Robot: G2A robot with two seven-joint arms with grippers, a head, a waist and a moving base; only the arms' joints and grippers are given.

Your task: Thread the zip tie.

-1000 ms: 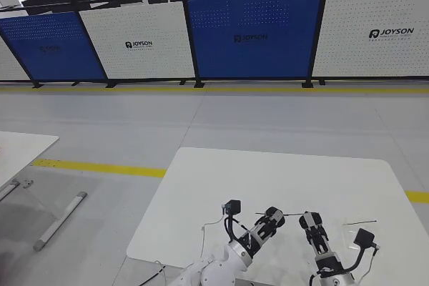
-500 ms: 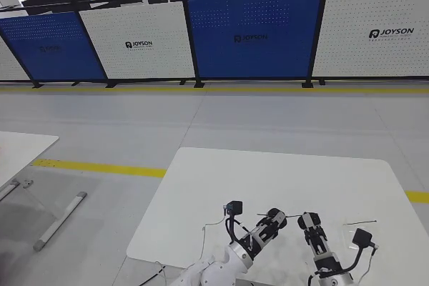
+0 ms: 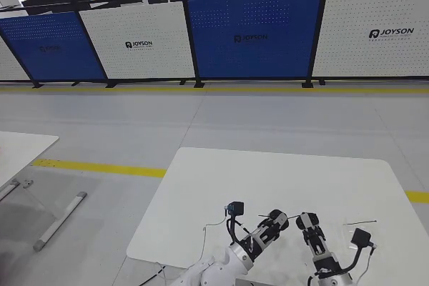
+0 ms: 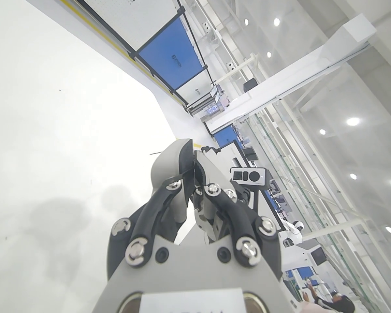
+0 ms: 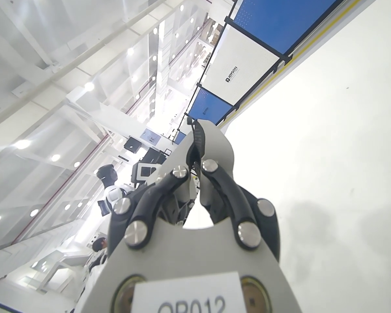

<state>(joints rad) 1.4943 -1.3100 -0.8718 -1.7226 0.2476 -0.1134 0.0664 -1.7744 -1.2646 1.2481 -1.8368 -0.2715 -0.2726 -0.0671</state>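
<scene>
A thin black zip tie [image 3: 292, 215] runs level between my two grippers, well above the white table [image 3: 272, 179] near its front edge. My left gripper [image 3: 277, 217] is shut on its strap, and the free tail sticks out past it. In the left wrist view the strap [image 4: 181, 175] crosses the closed fingers of the left gripper [image 4: 194, 154]. My right gripper [image 3: 305, 220] sits just beside the left one, shut on the tie's other end. A small black piece [image 5: 190, 121] pokes out at the tip of the right gripper [image 5: 198, 131].
A second black zip tie [image 3: 360, 222] lies flat on the table beside the right arm. Blue and white pegboard panels [image 3: 254, 39] stand far behind, across the floor. A second white table [image 3: 14, 150] is off to the side.
The right gripper has shifted a little toward the left gripper, narrowing the gap between them. The left gripper has also shifted a little toward the right one.
</scene>
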